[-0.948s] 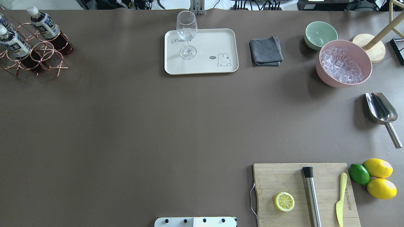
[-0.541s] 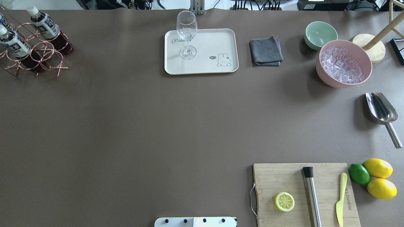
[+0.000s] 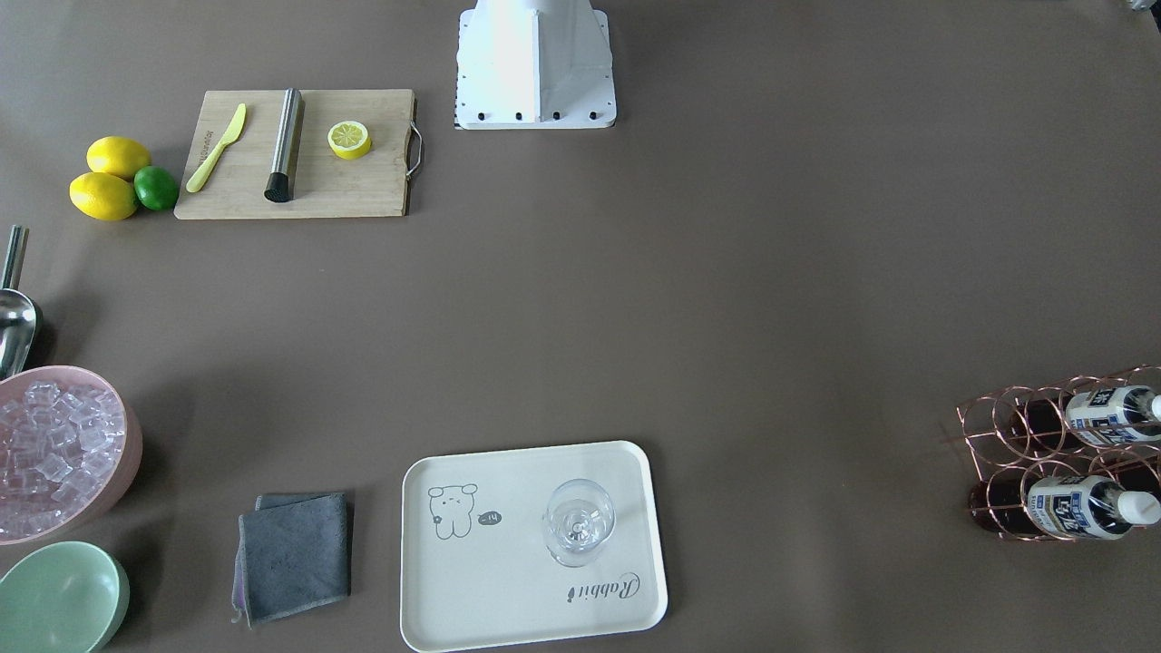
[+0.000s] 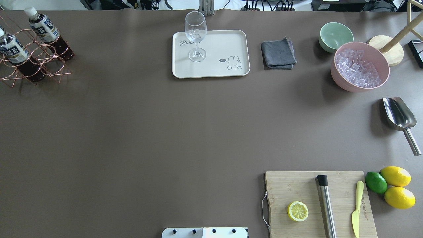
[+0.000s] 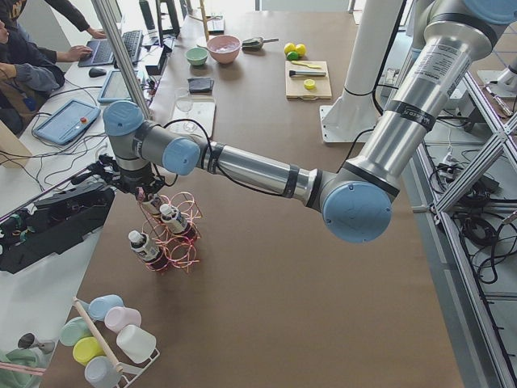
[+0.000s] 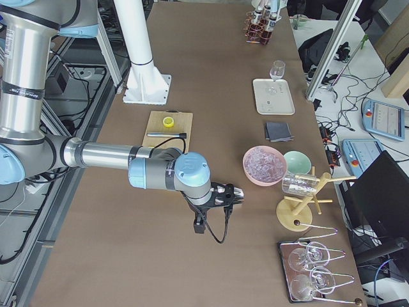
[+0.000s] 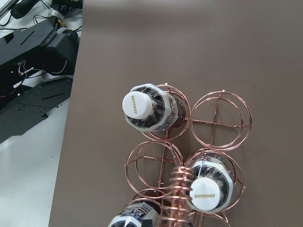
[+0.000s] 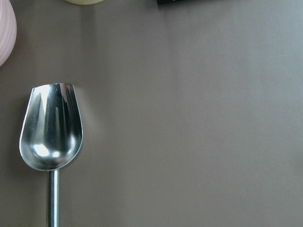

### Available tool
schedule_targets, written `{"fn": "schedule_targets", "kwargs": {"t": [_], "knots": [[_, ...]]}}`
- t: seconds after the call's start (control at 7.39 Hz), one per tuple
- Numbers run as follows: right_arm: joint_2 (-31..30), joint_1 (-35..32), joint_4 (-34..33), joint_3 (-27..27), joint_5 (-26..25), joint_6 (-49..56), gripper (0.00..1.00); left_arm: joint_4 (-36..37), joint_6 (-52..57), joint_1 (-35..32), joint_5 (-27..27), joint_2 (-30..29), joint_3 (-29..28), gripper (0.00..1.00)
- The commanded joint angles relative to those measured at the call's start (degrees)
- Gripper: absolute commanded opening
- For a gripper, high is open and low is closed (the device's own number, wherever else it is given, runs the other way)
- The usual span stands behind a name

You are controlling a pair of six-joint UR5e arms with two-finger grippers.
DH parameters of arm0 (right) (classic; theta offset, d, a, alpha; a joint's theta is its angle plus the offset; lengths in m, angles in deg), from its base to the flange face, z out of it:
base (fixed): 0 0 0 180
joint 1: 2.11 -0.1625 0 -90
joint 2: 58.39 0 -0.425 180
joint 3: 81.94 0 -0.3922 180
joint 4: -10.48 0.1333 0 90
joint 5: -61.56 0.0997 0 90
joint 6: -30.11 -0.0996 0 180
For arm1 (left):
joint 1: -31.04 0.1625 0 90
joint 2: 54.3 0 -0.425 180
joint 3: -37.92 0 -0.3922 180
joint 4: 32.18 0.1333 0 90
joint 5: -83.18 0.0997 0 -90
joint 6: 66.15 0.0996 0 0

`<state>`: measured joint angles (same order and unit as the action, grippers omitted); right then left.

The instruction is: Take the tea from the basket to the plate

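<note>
Close by, the left gripper (image 5: pixel 145 194) hangs right over the basket (image 7: pixel 220 120); I cannot tell whether it is wide or narrow. Each tea (image 7: pixel 147 106) sits in its ring. Farther on, the plate (image 4: pixel 231 43) carries a glass (image 4: pixel 195 36). Farthest, the right gripper (image 6: pixel 238 196), wide open, hovers above the scoop (image 8: pixel 51 127).

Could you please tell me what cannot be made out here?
Left gripper: whether it is wide or narrow.
Third tea: cut off by left wrist view's bottom edge.
Basket: cut by overhead view's left edge.
</note>
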<state>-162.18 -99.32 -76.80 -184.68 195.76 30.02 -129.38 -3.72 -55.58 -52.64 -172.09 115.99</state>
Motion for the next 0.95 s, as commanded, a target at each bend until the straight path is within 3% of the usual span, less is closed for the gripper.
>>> {"fn": "schedule_targets", "kwargs": {"t": [0.0, 0.41, 0.81], "knots": [[0.0, 0.0, -0.1, -0.1, 0.4, 0.1, 1.00, 0.9, -0.9, -1.4, -3.8, 0.1, 2.8, 0.00], [-0.1, 0.0, -0.1, 0.0, 1.3, 0.2, 1.00, 14.2, -0.3, -1.4, -3.9, 0.3, 16.3, 0.00], [-0.1, -0.1, -0.1, -0.1, 1.3, 0.2, 1.00, 14.9, -0.8, 0.4, -3.9, -0.2, 23.2, 0.00]]}}
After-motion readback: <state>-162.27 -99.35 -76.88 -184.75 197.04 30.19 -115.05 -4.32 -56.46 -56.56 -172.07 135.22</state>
